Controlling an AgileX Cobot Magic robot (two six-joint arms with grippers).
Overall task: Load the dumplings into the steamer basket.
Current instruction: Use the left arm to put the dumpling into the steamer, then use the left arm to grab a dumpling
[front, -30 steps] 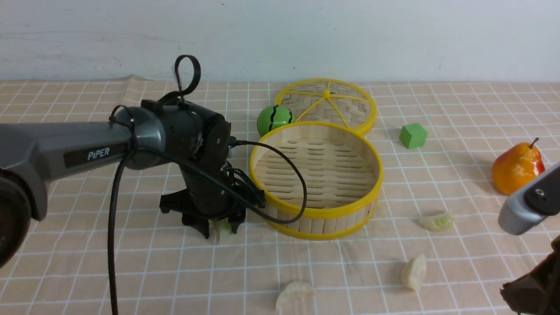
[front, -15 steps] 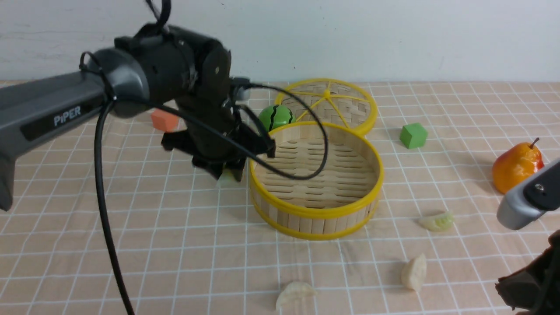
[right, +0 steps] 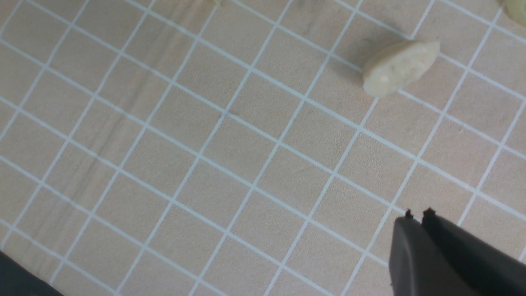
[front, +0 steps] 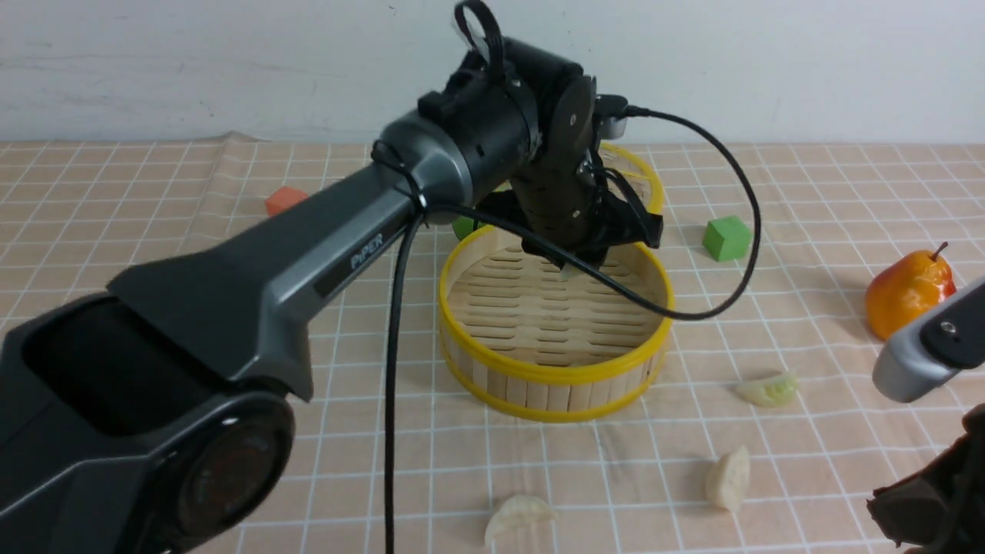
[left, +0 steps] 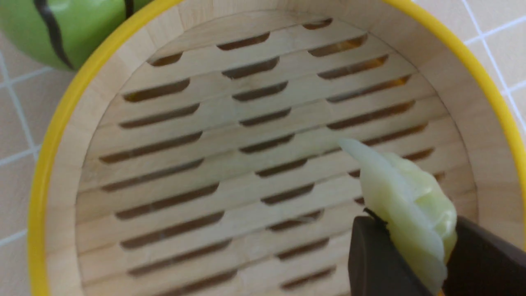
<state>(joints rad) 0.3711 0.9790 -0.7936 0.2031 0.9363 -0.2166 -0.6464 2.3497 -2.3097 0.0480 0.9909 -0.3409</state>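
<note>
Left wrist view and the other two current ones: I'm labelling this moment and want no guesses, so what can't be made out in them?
- Melon-striped green ball: front view, mostly hidden by the left arm; left wrist view, cut off by the edge.
- Woven lid: front view, largely behind the left arm.
- Right pincer: front view, tips cut off by the edge.
- Held dumpling: front view, mostly covered by the left pincer.

The word "PiPER" can be read in pale capital letters, its "i" small, on a black rectangular label (front: 367,251). The label sits on the side of the dark grey, smooth, tube-like link of the left robot arm (front: 338,254), and the lettering runs slantwise along that link, rising toward the arm's black jointed end.
</note>
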